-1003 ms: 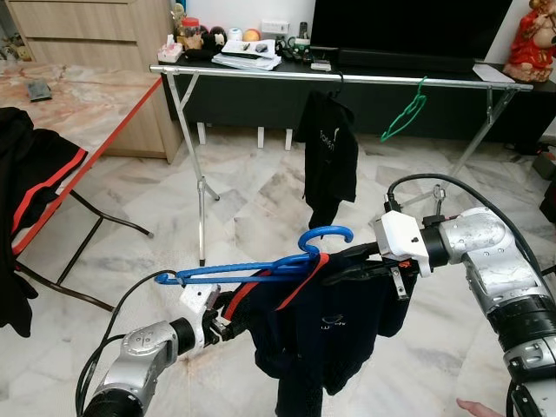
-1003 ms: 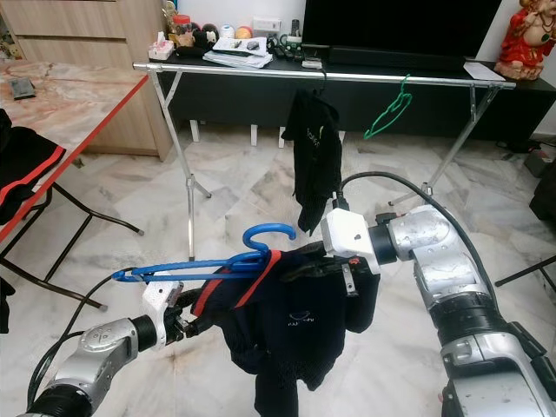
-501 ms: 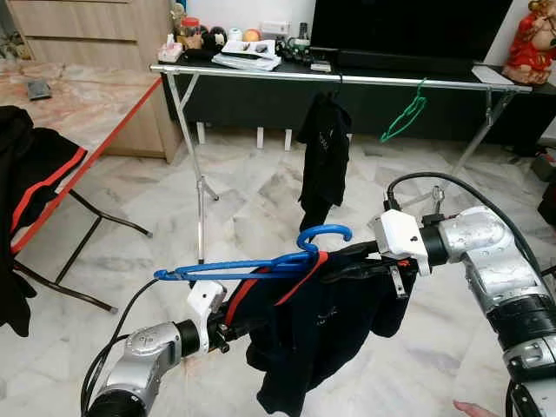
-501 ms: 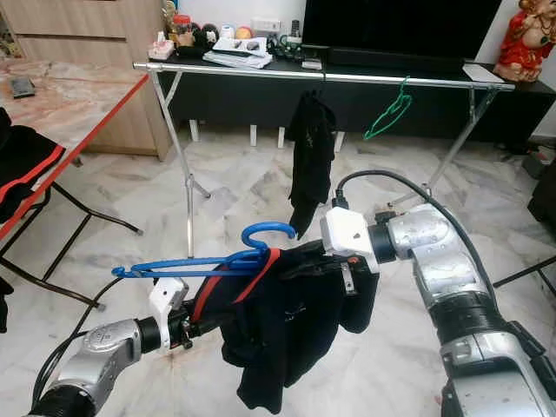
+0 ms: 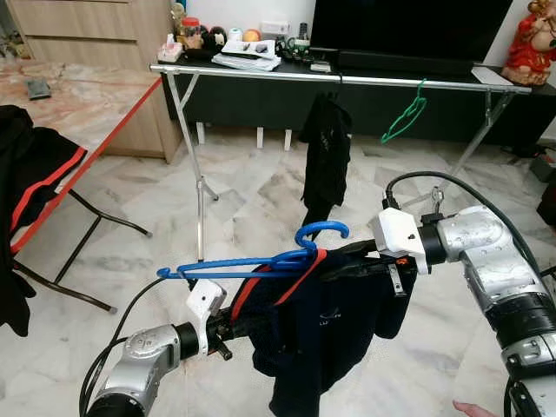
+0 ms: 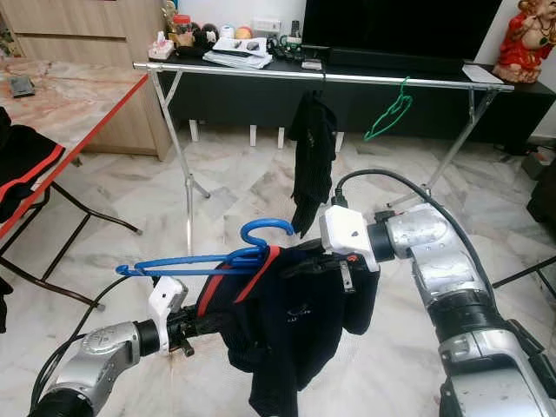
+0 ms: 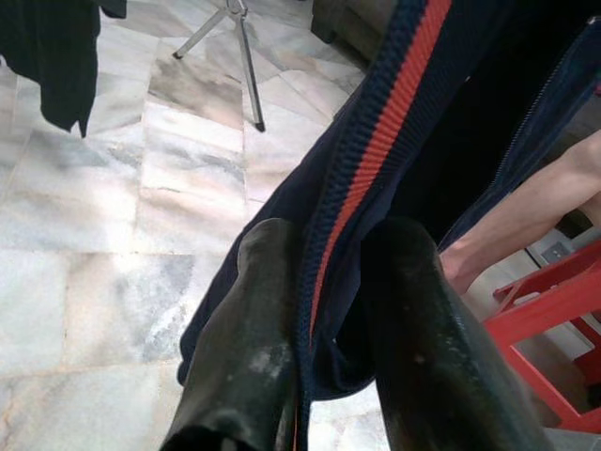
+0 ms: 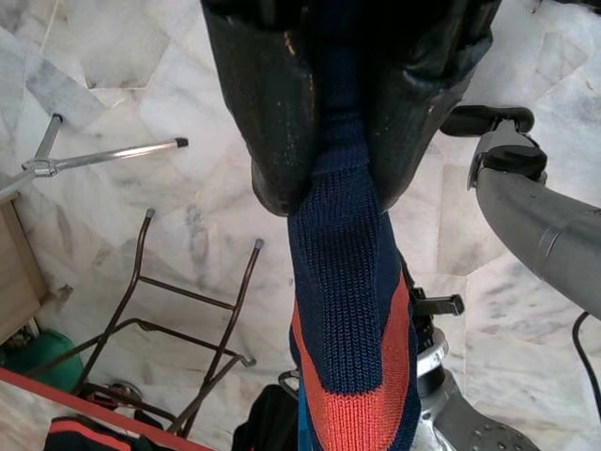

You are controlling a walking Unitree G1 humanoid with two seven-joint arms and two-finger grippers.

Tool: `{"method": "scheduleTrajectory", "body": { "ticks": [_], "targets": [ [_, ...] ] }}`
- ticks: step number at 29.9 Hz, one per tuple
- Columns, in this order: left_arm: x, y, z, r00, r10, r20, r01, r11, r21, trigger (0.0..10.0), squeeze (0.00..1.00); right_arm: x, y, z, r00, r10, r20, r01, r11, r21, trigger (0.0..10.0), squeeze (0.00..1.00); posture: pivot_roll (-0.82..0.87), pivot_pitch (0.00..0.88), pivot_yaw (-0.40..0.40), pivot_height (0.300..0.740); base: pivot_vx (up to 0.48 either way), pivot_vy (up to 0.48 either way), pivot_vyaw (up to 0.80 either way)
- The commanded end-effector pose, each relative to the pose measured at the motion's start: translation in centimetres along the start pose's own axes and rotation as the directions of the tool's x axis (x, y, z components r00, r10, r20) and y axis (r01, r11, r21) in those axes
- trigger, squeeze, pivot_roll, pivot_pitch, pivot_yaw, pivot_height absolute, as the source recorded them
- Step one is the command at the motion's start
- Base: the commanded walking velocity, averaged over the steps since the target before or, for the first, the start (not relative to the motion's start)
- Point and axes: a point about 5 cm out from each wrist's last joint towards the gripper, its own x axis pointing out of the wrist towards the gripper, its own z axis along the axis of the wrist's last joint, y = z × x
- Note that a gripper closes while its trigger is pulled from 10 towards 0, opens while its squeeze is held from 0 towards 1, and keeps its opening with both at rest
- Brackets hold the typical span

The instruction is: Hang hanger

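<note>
A blue plastic hanger (image 5: 248,263) lies across a dark navy jacket with a red stripe (image 5: 326,326), its hook curling up in the middle. My left gripper (image 5: 243,327) is open around the jacket's striped edge from the left; in the left wrist view the fabric (image 7: 376,160) runs between both fingers (image 7: 249,348). My right gripper (image 5: 346,261) is shut on the jacket's ribbed collar (image 8: 347,272) from the right. The jacket sags between the two arms. A silver clothes rack rail (image 5: 261,74) stands ahead, well beyond the hanger.
On the rail hang a black garment (image 5: 326,156) and an empty green hanger (image 5: 404,113). A red-edged table (image 5: 82,109) with dark clothes (image 5: 26,174) stands left. A cluttered TV console (image 5: 248,52) sits behind the rack. A person's hand (image 5: 476,407) shows low right.
The jacket's hanging lower part has swung back under the hanger. The black garment on the rail has turned slightly. The right gripper keeps its hold, the left is open around the striped edge; both have barely moved.
</note>
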Motion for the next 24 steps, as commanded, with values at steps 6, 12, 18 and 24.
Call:
{"method": "scheduleTrajectory", "body": {
  "ticks": [6,12,18,24],
  "targets": [
    [-0.2,-0.1,0.1,1.000,-0.014,0.005,0.014,1.000,-0.001,0.0,0.00,-0.3,-0.8,0.8,1.000,-0.029,-0.006,0.029,0.999,-0.036,0.0,0.00,-0.05,0.068,-0.053,0.740,0.000,0.000,0.00],
    [-0.3,-0.2,0.0,1.000,-0.019,0.005,0.020,1.000,-0.010,0.0,0.00,-0.3,-0.9,0.4,0.999,-0.045,-0.014,0.045,0.999,-0.025,0.0,0.00,-0.04,0.067,-0.052,0.740,0.000,0.000,0.00],
    [-0.4,-0.3,0.0,1.000,-0.024,0.008,0.024,1.000,-0.013,0.0,0.00,-0.2,-0.9,0.2,0.998,-0.060,-0.018,0.060,0.998,-0.015,0.0,0.00,-0.04,0.068,-0.052,0.740,0.000,0.000,0.00],
    [-0.8,0.3,-0.5,0.999,0.042,-0.023,-0.042,0.999,-0.011,0.0,0.00,-0.2,-0.8,-0.3,0.997,-0.069,-0.025,0.069,0.998,-0.006,0.0,0.00,-0.04,0.070,-0.049,0.740,0.000,0.000,0.00]
  ]
}}
